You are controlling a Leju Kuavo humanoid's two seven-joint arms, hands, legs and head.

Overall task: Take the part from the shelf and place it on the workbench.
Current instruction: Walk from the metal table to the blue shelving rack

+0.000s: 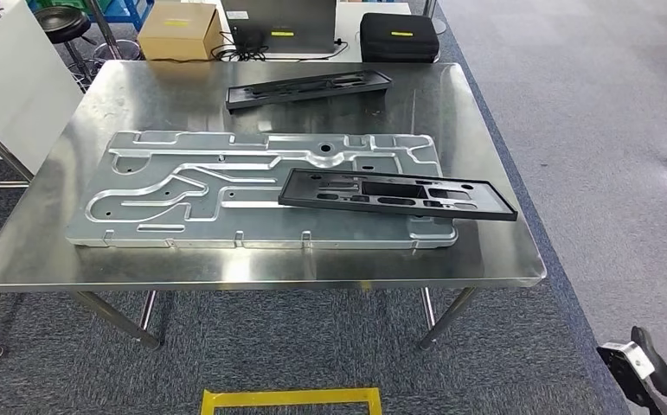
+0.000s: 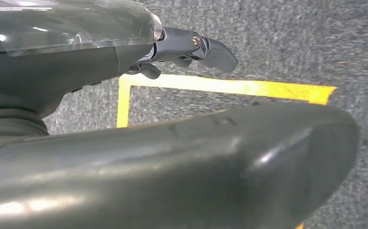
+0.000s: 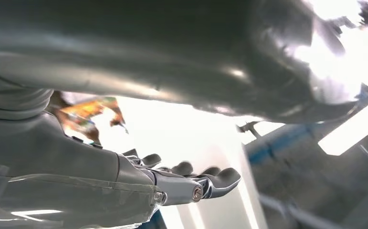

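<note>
steel workbench [image 1: 485,251] ahead: a black part [image 1: 396,194] lies lengthwise across the aluminium plate [image 1: 182,194]. my right hand [image 1: 658,367] hangs nearer it; both hands, left [image 2: 191,50] too, look empty, fingers apparently loose.

You have one steel bench [image 1: 485,251] in the head view. On it you can count two black parts: one black part [image 1: 396,194] lies near you, on the right end of the plate, and the other black part [image 1: 309,88] lies at the far side of the bench. There is one large silver plate [image 1: 182,194] under the near part. Behind the bench you see one cardboard box [image 1: 178,30], one black case [image 1: 399,36] and one stool [image 1: 60,19]. On the floor there is one yellow marked square [image 1: 291,401]. You have two hands: one left hand [image 2: 186,50] and one right hand [image 3: 191,183].
</note>
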